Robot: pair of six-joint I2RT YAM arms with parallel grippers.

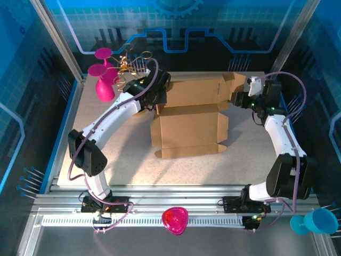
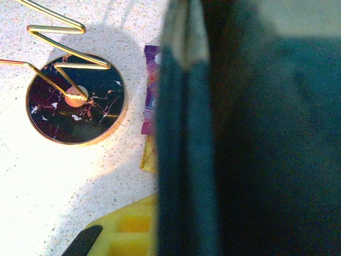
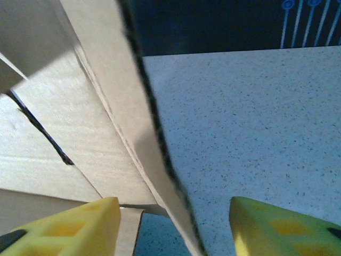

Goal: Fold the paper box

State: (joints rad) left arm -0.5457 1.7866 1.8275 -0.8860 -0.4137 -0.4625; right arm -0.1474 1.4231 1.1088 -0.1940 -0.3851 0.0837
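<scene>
Step, as I read it: raising the end walls. The plain brown corrugated cardboard box sits between left gripper and right gripper. Left is closed, apparently pinching the wall beside its finger. Right fingers are apart, straddling a flap edge. Next: close right, then fold the flap inward squarely.

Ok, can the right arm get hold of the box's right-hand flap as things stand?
Probably yes: the right gripper is open, with the edge of the paper box flap standing between its jaws and nothing in the way.

We see what looks like a robotics lab cell: blue circuit-patterned wall panels, silver aluminium frame rails, speckled white tabletop.
</scene>
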